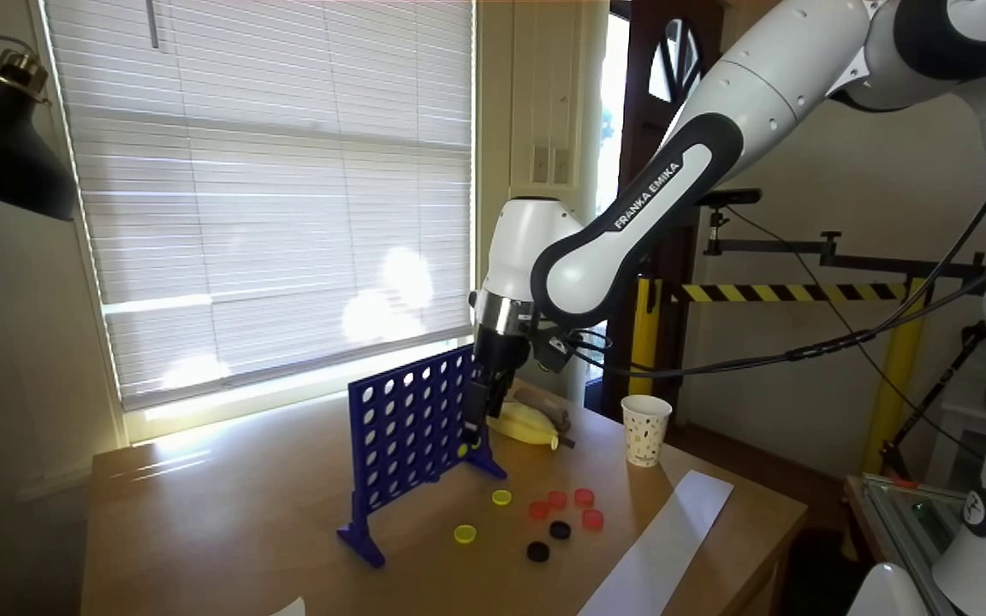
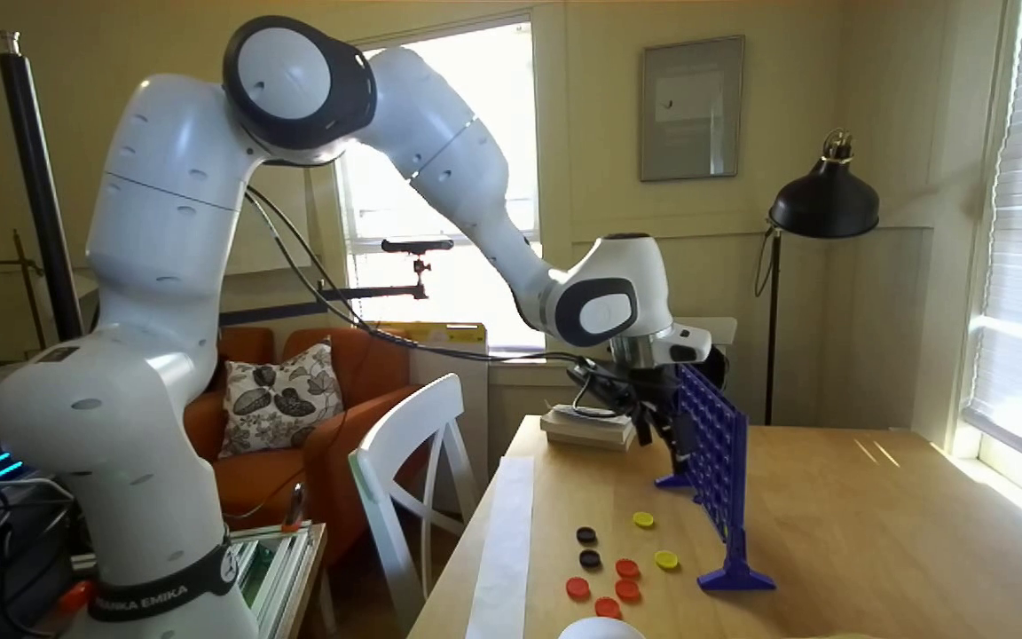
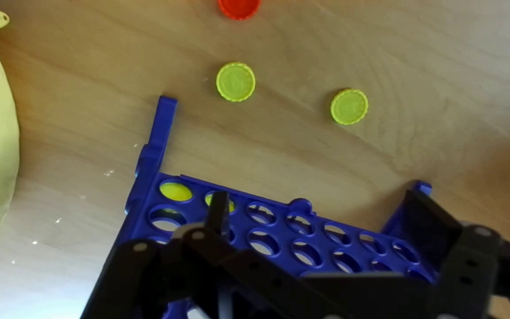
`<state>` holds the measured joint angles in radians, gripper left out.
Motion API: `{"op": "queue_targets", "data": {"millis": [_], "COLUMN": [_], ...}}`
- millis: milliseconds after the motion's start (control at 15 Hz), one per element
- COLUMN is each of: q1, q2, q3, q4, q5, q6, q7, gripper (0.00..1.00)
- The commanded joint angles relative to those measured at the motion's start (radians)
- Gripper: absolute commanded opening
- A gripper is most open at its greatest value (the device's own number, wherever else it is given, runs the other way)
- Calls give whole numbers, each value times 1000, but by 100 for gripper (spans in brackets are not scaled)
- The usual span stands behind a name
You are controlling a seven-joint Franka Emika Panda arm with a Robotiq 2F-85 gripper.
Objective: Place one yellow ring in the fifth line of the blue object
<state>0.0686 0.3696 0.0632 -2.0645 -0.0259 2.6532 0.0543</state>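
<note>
Blue grid (image 1: 417, 428): upright on the wooden table (image 1: 202, 530); in an exterior view one foot stands near and left, the other far and right.
Gripper (image 3: 318, 204): points down at the grid's far right end in that view; whether it touches the plastic, I cannot tell.
Jaws: wide apart in the wrist view, with part of the grid visible between the fingers (image 3: 217, 217).
Yellow rings on the table (image 3: 235, 82): two, lying flat beside the grid and apart; in an exterior view one is nearer and left, the other farther and right.
Yellow rings in the grid (image 3: 175, 191): two, in neighbouring holes of the bottom row, at the far right end.
Red tokens (image 1: 592, 519): four, loosely grouped, right of the table's yellow pair.
Black tokens (image 1: 537, 552): two, nearer than the red ones.
Yellow pouch (image 1: 525, 425): banana-like, just right of the grid's far end.
Paper cup (image 1: 646, 430): speckled, upright, farther right.
White strip (image 1: 664, 547): flat along the table's right side.
Robot arm (image 1: 673, 184): white and black, reaching in from the right.
Window blinds (image 1: 270, 197): lowered, behind the table.
Orange armchair (image 2: 334, 453): in an exterior view, far left, behind a white chair (image 2: 384, 524).
</note>
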Motion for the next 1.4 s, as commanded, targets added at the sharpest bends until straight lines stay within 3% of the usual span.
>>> {"op": "queue_targets", "data": {"millis": [0,200,600,1333], "q1": [-22,-21,3,18], "q2": [30,62,156,317], "q3": [44,66,41,46], "q4": [9,18,61,248], "q5": [79,120,85,62], "q6": [8,3,12,-44], "q7": [-59,-69,-40,-91], "gripper": [100,100,100,100]}}
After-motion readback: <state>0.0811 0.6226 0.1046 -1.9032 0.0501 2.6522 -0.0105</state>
